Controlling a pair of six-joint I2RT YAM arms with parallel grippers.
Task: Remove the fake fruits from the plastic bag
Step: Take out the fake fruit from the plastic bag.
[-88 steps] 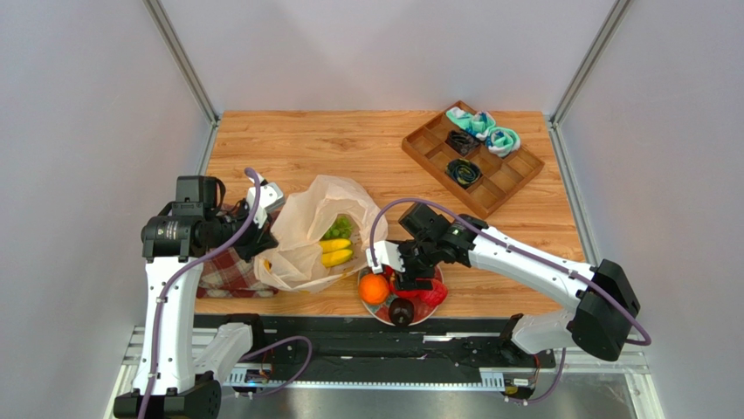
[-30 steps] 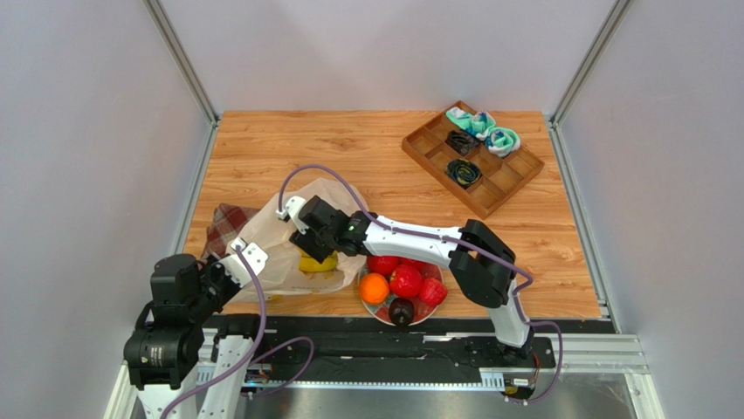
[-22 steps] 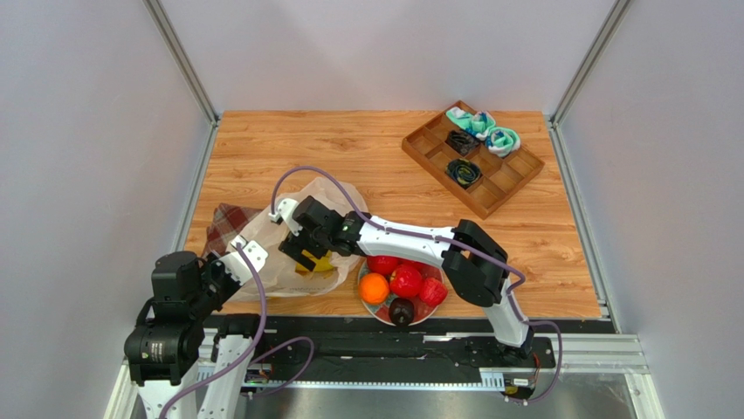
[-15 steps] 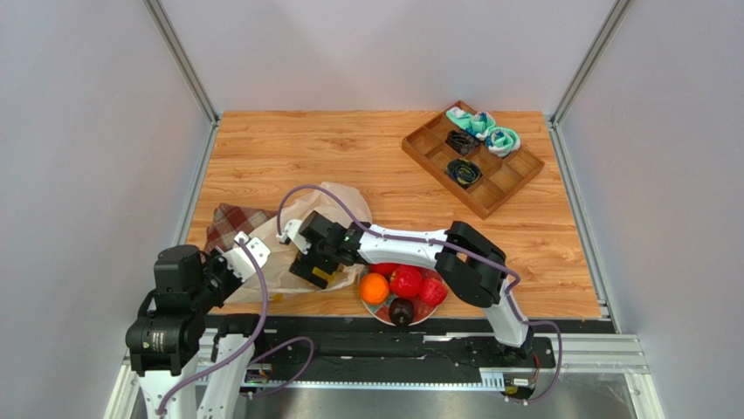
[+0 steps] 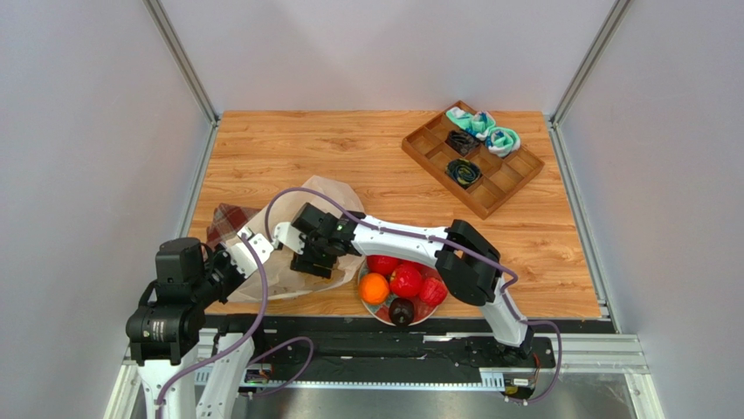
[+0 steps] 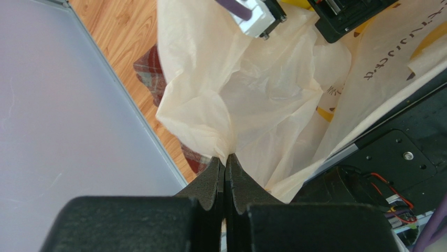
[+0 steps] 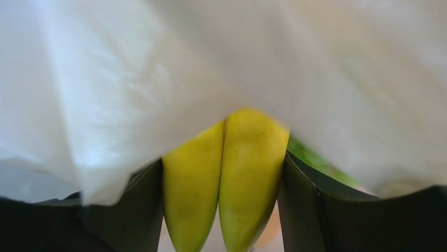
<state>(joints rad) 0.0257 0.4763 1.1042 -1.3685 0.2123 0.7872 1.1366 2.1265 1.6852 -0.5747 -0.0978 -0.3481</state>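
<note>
The plastic bag lies crumpled at the table's near left. My left gripper is shut on a pinch of its cream film, which runs tight into the closed jaws. My right gripper reaches into the bag's mouth and is shut on the yellow bananas, one finger against each side. Bag film drapes over the gripper, and a bit of green grape bunch shows behind the right finger. An orange, red fruits and a dark round one sit on the plate.
A red plaid cloth lies under the bag's left side, close to the left wall rail. A wooden compartment tray holding rolled cloths and dark bundles stands at the back right. The plate sits just right of the bag, at the near edge.
My right gripper has pushed deeper into the bag, opened wide, then closed round the bananas. The left gripper has kept its pinch on the bag and shifted slightly left.
</note>
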